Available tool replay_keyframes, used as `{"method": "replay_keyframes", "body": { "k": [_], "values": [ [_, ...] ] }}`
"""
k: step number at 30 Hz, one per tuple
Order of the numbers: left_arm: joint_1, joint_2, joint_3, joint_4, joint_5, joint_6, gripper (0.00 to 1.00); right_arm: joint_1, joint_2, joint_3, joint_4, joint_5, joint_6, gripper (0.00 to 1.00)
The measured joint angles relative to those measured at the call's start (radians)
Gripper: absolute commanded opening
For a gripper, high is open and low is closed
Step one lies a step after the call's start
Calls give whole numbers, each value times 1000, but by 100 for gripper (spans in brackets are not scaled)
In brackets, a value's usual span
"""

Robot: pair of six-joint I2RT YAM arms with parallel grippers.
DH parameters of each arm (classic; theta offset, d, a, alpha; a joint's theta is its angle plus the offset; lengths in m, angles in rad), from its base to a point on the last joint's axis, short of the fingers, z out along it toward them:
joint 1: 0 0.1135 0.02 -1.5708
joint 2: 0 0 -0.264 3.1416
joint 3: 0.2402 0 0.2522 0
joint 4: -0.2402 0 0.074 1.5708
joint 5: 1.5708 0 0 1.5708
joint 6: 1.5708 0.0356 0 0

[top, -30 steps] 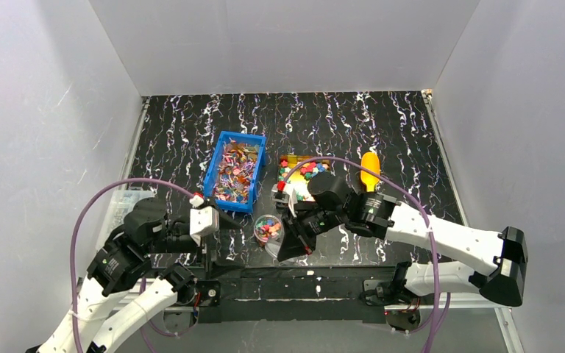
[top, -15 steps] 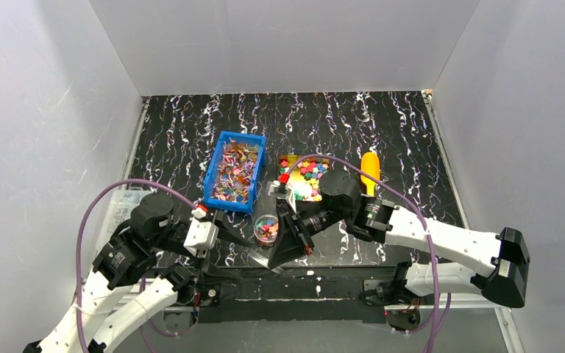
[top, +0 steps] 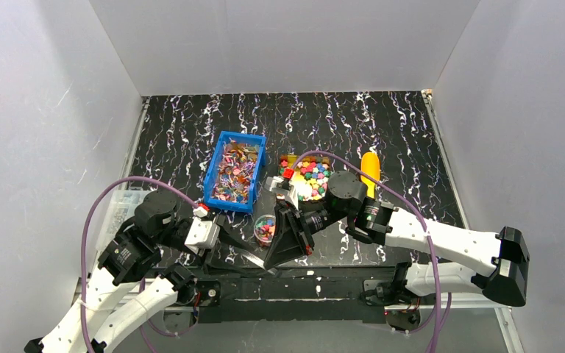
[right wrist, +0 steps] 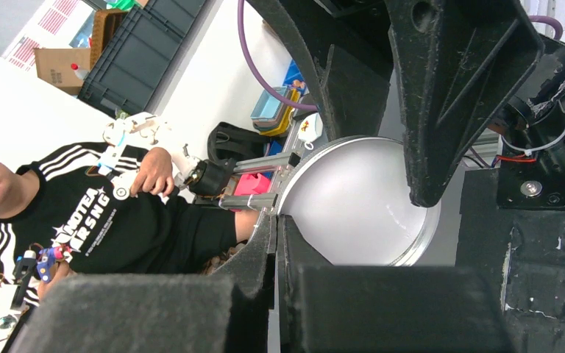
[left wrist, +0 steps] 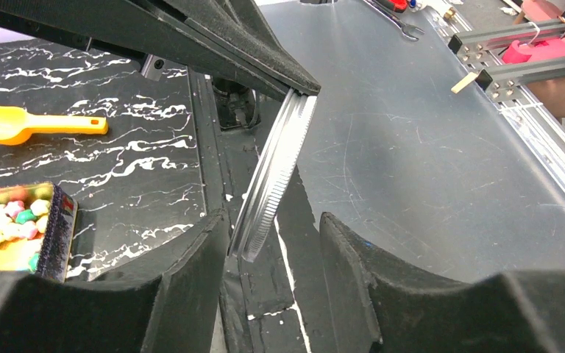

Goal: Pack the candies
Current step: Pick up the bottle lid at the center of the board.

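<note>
Flat wrapped candies [top: 234, 173] fill a blue bin [top: 218, 158]. Chunky candies [top: 310, 175] lie in a yellow tray [top: 288, 159], also seen in the left wrist view [left wrist: 7, 220]. A small clear jar [top: 266, 228] holds a few candies. My right gripper [top: 271, 261] is shut on the rim of a round silver lid [right wrist: 360, 206], held tilted over the table's front edge. My left gripper [left wrist: 274, 220] straddles the lid's opposite edge [left wrist: 279, 169]; its jaws stand apart, with a gap on the right side.
A yellow scoop [top: 369, 168] lies right of the tray, visible too in the left wrist view [left wrist: 22, 125]. The black frame rail [top: 316, 283] runs along the front edge under both grippers. A person sits beyond the table in the right wrist view.
My right gripper has carried the lid up and slightly toward the front edge. My left gripper has turned nearly in place, its jaws narrowing around the lid's edge.
</note>
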Motion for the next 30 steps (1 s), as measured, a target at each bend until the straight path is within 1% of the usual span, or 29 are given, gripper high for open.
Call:
{"method": "replay_keyframes", "body": {
  "k": [4, 8, 10, 14, 15, 19, 20, 22, 26, 30],
  "values": [
    [0, 2, 0, 5, 4, 0, 36, 1, 0, 0, 2, 0, 0, 1],
    [0, 2, -2, 8, 3, 3, 22, 6, 0, 0, 2, -3, 0, 1],
    [0, 2, -2, 8, 3, 4, 18, 8, 0, 0, 2, -5, 0, 1],
    [-1, 2, -2, 6, 12, 13, 3, 9, -11, -7, 1, -4, 0, 1],
    [-1, 2, -2, 7, 14, 13, 1, 8, -14, -8, 1, -3, -1, 1],
    [-1, 8, -2, 8, 17, 17, 0, 8, -22, -11, -13, 5, -14, 30],
    [-1, 11, -2, 3, 18, 15, 0, 7, -27, -11, -26, 10, -25, 35],
    [-1, 19, -2, 3, 18, 7, 0, 7, -39, -11, -64, 27, -56, 40],
    [0, 37, -2, 2, 1, -13, 0, 7, -69, 11, -214, 84, -156, 48],
    [0, 42, -3, 0, -44, -55, 0, 7, -104, 65, -370, 176, -254, 51]
  ]
}}
